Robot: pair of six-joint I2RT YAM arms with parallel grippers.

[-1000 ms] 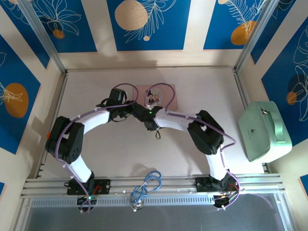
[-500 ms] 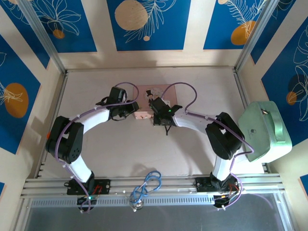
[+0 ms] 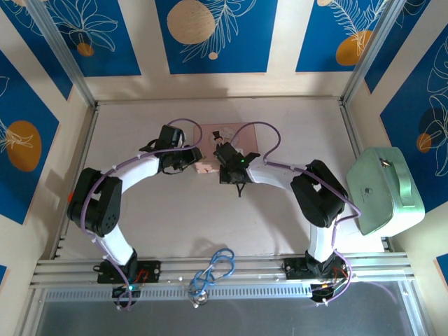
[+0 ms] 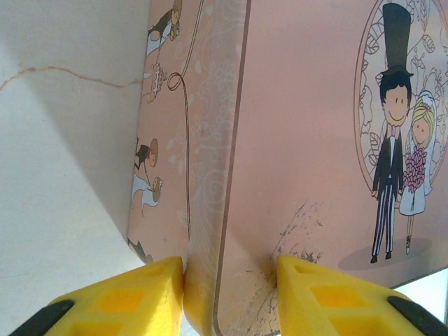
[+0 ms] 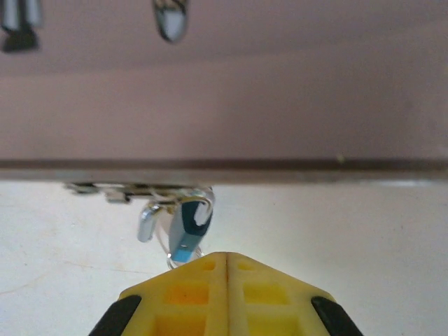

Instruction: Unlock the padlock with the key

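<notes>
Top camera first: in the last second the right arm swung its elbow out toward 3 o'clock and then tucked back a little, so the right tool [image 3: 225, 162] now sits at the 6 o'clock edge of the pink wedding-picture box [image 3: 250, 140] instead of lying across its front. The left tool [image 3: 195, 162] hasn't budged, it's parked on the box's 8 o'clock corner, with bare surface [image 3: 175, 217] below both arms. My read is that one arm is pinning the box while the other has lined up on the lock.

Left wrist: the left tool [image 4: 229, 273] is partly open and clamped on the box [image 4: 301, 140], with one yellow finger [image 4: 150, 290] against the side wall and the other on the lid near the bride and groom.

Right wrist: the right tool [image 5: 227, 257] has its fingers [image 5: 203, 287] pressed flat together. The little blue padlock [image 5: 190, 224] hangs from the box's silvery latch [image 5: 133, 189] just at 11 o'clock of the tip, its bottom end right at the fingertips. I can't make out a key in the pinch. The shackle looks hooked in, so I'd say it's not unlocked yet
</notes>
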